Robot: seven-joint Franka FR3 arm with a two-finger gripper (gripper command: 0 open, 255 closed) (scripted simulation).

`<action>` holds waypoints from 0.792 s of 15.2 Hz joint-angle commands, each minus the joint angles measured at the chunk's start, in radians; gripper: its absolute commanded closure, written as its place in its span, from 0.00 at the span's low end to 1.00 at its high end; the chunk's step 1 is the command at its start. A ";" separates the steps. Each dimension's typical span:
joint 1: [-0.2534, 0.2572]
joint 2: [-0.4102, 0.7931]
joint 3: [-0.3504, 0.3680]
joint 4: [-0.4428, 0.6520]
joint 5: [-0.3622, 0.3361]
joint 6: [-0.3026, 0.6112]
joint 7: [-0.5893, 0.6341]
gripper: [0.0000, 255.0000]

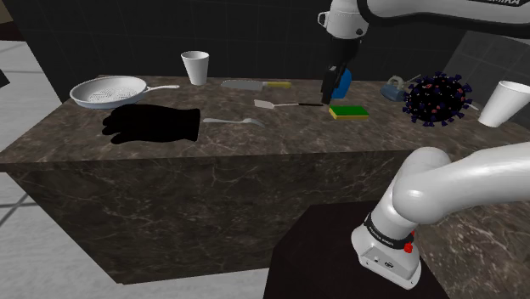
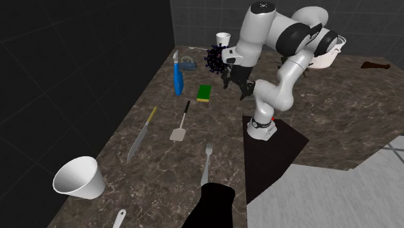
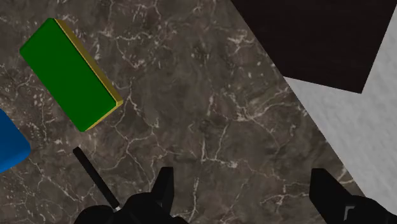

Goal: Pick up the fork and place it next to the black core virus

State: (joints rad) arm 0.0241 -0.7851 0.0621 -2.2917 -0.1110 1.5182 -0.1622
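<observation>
Dark veined stone counter (image 1: pixel 280 134), dark tiled walls behind. Reading from the shoulder view's left: a black shape (image 1: pixel 153 125); the fork (image 1: pixel 231 121) just beside it, near the counter's front edge; a spatula (image 1: pixel 276 104); a green sponge (image 1: pixel 348 111); the spiky virus ball (image 1: pixel 436 98).

My gripper (image 1: pixel 326 95) hangs over the counter by the sponge, fingers spread apart and holding nothing.

Finding: the fork lies well apart from my hand, toward that view's left, past the spatula. The virus ball lies on the opposite side. The fork's long axis runs along the counter's length, tines toward me.

Judgement: I must travel over it and set my fingers across the handle.
</observation>
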 commanded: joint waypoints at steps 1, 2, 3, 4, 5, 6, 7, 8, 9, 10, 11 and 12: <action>0.000 0.000 0.000 0.000 0.000 0.000 0.000 0.00; 0.006 0.031 0.000 0.005 0.004 0.026 -0.006 0.00; 0.012 0.063 0.001 0.012 0.009 0.051 -0.013 0.00; 0.017 0.095 0.001 0.020 0.013 0.076 -0.020 0.00; 0.023 0.128 0.002 0.029 0.017 0.099 -0.026 0.00; 0.029 0.161 0.003 0.039 0.021 0.122 -0.033 0.00; 0.034 0.194 0.005 0.050 0.026 0.144 -0.040 0.00; 0.039 0.228 0.007 0.063 0.030 0.165 -0.048 0.00; 0.045 0.261 0.008 0.076 0.034 0.186 -0.055 0.00; 0.050 0.295 0.011 0.091 0.039 0.205 -0.063 0.00; 0.055 0.329 0.013 0.107 0.043 0.223 -0.070 0.00; 0.060 0.363 0.015 0.123 0.047 0.241 -0.078 0.00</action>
State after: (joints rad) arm 0.0788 -0.4600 0.0744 -2.1859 -0.0685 1.7372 -0.2326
